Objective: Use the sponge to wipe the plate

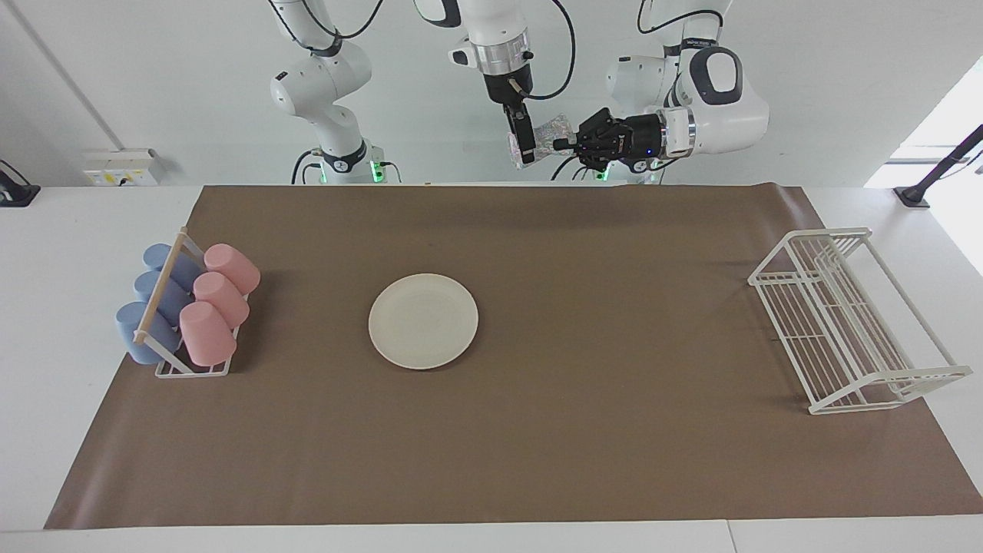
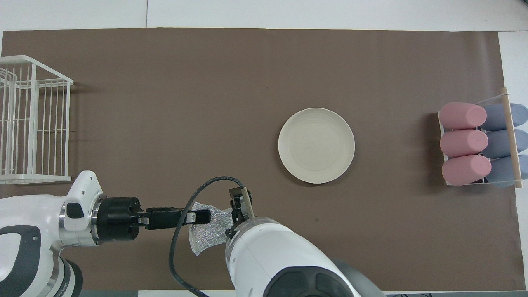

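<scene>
The cream-white plate (image 1: 423, 320) (image 2: 316, 145) lies flat and bare on the brown mat, near the middle of the table. The silvery sponge (image 1: 550, 135) (image 2: 207, 233) hangs in the air over the mat's edge at the robots' end, apart from the plate. My left gripper (image 1: 567, 143) (image 2: 202, 216) reaches in level and is shut on one side of the sponge. My right gripper (image 1: 525, 153) (image 2: 238, 208) points down and is open at the sponge's other side. The sponge spans between the two grippers.
A rack of pink and blue cups (image 1: 188, 307) (image 2: 480, 144) turned upside down stands at the right arm's end of the mat. A white wire rack (image 1: 845, 322) (image 2: 33, 119) stands at the left arm's end.
</scene>
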`<state>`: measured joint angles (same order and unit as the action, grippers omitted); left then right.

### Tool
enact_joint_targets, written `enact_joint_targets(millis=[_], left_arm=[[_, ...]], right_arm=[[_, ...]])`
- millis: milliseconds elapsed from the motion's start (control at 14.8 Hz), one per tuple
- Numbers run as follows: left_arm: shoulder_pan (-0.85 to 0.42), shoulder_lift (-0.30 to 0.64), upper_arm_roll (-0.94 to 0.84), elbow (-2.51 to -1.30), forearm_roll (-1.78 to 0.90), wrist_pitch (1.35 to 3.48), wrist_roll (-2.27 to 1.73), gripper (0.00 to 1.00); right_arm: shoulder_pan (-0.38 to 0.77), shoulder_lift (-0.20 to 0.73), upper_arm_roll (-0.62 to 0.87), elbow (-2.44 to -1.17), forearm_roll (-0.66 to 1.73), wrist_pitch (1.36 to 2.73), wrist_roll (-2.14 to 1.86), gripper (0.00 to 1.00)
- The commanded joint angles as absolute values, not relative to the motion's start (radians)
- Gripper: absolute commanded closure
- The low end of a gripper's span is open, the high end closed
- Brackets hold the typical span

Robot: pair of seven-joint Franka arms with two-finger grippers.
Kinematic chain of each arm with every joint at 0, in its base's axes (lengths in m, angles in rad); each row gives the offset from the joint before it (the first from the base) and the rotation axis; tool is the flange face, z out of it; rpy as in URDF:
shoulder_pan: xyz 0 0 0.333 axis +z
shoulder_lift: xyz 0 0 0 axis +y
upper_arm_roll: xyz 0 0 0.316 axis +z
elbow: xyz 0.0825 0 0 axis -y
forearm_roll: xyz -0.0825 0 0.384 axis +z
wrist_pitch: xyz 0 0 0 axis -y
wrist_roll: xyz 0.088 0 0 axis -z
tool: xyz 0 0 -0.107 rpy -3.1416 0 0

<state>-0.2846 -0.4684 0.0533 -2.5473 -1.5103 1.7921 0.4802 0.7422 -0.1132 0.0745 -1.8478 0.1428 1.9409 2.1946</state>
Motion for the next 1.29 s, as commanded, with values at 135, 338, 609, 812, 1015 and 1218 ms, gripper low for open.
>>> enact_joint_targets(millis=[135, 338, 609, 812, 1015, 1218], left_arm=[[-0.296, -0.505, 0.069, -2.583, -1.526, 1.776, 0.497, 1.0], [-0.296, -0.505, 0.069, -2.583, -1.525, 1.775, 0.495, 1.0], [-0.293, -0.505, 0.069, -2.583, -1.52, 1.77, 0.494, 1.0], [-0.293, -0.503, 0.069, -2.583, -1.519, 1.77, 0.492, 1.0], [-0.293, -0.503, 0.069, -2.583, -1.516, 1.77, 0.489, 1.0], [-0.29, -0.5, 0.069, -2.579, -1.5, 1.769, 0.463, 0.01]], right_arm=[[0.744, -0.141, 0.078, -1.893, 0.166, 2.015, 2.227, 0.0], [0.744, -0.141, 0.078, -1.894, 0.186, 2.023, 2.235, 0.39], [0.744, -0.143, 0.08, -1.894, 0.184, 2.0, 2.203, 0.96], [0.742, -0.143, 0.081, -1.894, 0.184, 2.0, 2.197, 1.0], [0.742, -0.143, 0.081, -1.894, 0.184, 1.999, 2.197, 1.0], [0.741, -0.143, 0.08, -1.894, 0.184, 1.994, 2.195, 1.0]])
